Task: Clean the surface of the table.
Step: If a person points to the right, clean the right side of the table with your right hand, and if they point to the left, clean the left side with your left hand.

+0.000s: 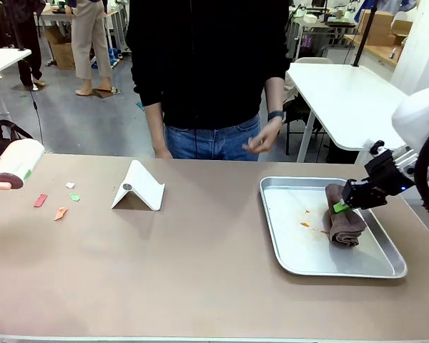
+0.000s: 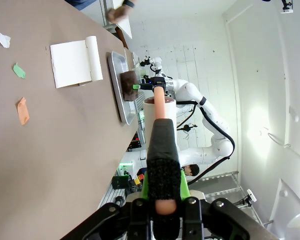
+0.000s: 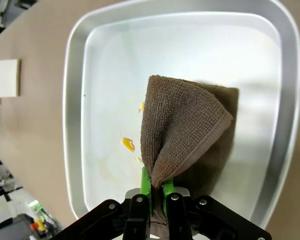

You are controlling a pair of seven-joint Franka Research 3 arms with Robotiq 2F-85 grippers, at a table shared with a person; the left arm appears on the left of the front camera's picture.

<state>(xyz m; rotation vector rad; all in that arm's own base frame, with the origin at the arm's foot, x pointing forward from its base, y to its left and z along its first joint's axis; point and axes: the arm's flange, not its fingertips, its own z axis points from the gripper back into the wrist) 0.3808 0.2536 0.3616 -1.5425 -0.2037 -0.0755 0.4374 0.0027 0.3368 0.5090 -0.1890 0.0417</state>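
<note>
Two claws are clenched: left claw (image 2: pixel 162 165) on a lint roller (image 1: pixel 18 161), right claw (image 1: pixel 343 204) on a soft brown cloth (image 1: pixel 347 229), lower right. The bench (image 1: pixel 200 271), spanning the lower frame, looks rigid and matte: to be wiped, never gripped.

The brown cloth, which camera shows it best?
Right wrist view: the brown cloth is close up, pinched in the right gripper over the tray. Front view shows it smaller, partly behind the gripper; left wrist view shows it far off and small.
</note>
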